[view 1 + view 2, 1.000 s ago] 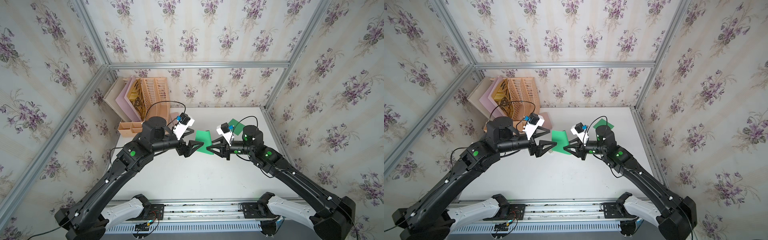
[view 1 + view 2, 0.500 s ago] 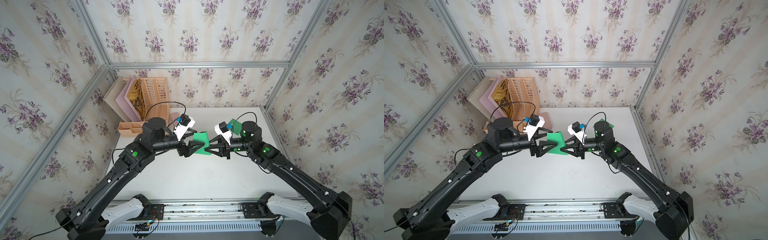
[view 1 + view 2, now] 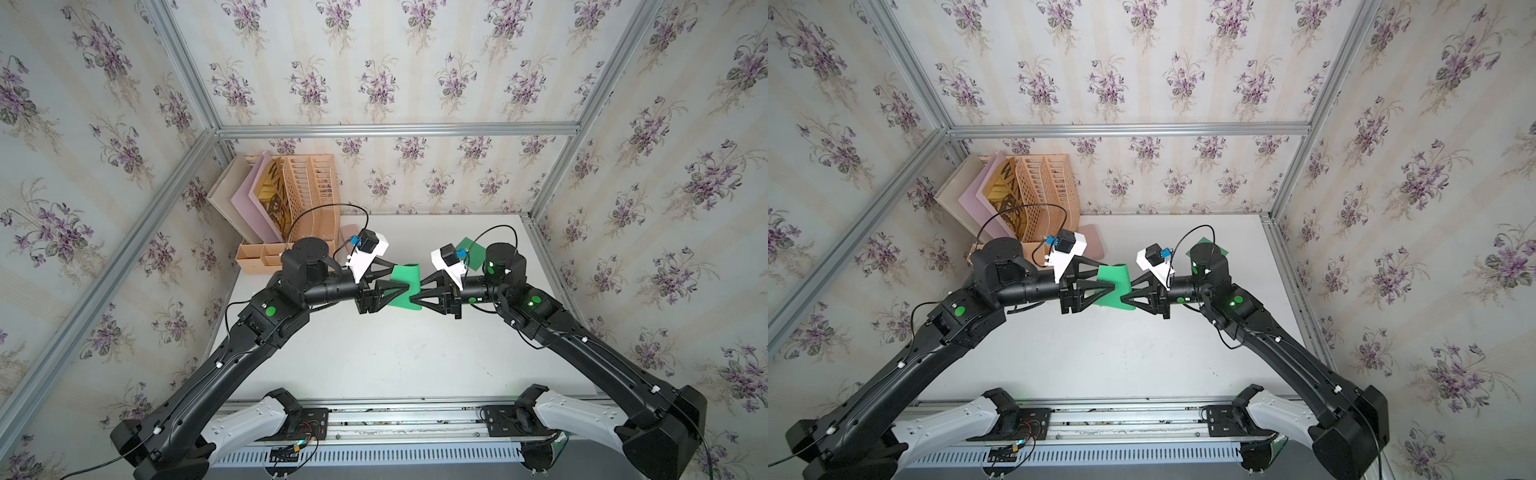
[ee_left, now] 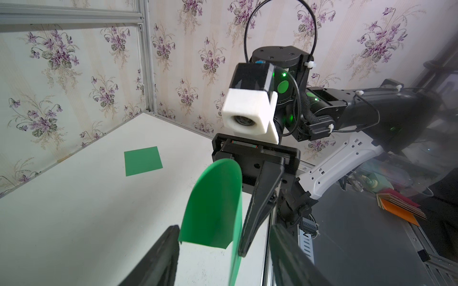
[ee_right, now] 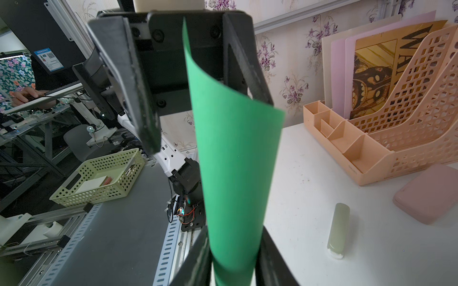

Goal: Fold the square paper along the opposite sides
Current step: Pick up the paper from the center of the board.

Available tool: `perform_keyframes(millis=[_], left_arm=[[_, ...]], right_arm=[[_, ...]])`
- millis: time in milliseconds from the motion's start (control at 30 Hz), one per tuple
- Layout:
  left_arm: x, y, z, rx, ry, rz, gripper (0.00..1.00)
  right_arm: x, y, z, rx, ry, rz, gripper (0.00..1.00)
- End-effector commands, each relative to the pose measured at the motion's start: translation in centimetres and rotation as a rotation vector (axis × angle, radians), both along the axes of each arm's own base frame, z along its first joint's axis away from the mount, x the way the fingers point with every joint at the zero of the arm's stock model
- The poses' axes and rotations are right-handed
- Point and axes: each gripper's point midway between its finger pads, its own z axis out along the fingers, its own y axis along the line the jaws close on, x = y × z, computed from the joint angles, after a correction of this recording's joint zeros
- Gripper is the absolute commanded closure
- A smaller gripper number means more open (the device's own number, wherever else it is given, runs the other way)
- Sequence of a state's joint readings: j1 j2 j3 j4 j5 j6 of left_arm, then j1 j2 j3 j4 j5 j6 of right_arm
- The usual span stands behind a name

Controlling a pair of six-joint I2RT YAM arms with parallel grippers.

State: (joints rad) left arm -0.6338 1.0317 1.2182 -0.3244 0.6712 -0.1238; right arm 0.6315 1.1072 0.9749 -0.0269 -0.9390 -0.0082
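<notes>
Left pincer (image 3: pixel 404 277) narrower, gaping astride paper (image 5: pixel 235 148) clamped in right pincer (image 3: pixel 414 291); pale stick (image 5: pixel 338 230) right-wrist-only.

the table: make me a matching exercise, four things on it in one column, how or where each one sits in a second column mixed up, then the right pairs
Things
1 nearer green paper
2 farther green paper
3 pink case
4 peach file rack

Place or state
a lies flat beside the rack
b stands upright, far left corner
c curled and lifted
d lies flat, far right

Pairs: 1-c, 2-d, 3-a, 4-b
</notes>
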Motion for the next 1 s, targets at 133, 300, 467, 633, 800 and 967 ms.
perform_keyframes(millis=[133,300,467,633,800,967], left_arm=[[0.41,0.43,1.0,-0.031,-0.037,0.026,0.46],[0.28,0.35,0.88,-0.036,-0.03,0.017,0.57],[0.2,0.49,0.96,-0.04,-0.035,0.023,0.65],[0.24,0.63,1.1,-0.042,-0.042,0.031,0.7],[0.46,0.54,0.6,-0.033,-0.033,0.034,0.7],[0.66,0.41,0.19,-0.024,-0.024,0.034,0.73]], right_arm=[[-0.05,0.02,0.04,0.004,-0.018,0.009,0.67],[0.23,0.16,-0.18,-0.002,-0.012,0.004,0.68],[0.41,0.27,-0.44,-0.008,-0.005,0.003,0.67],[0.48,0.32,-0.52,-0.009,-0.002,0.002,0.67],[0.43,0.3,-0.44,-0.007,-0.003,0.004,0.67],[0.37,0.3,-0.43,-0.007,-0.003,0.007,0.67]])
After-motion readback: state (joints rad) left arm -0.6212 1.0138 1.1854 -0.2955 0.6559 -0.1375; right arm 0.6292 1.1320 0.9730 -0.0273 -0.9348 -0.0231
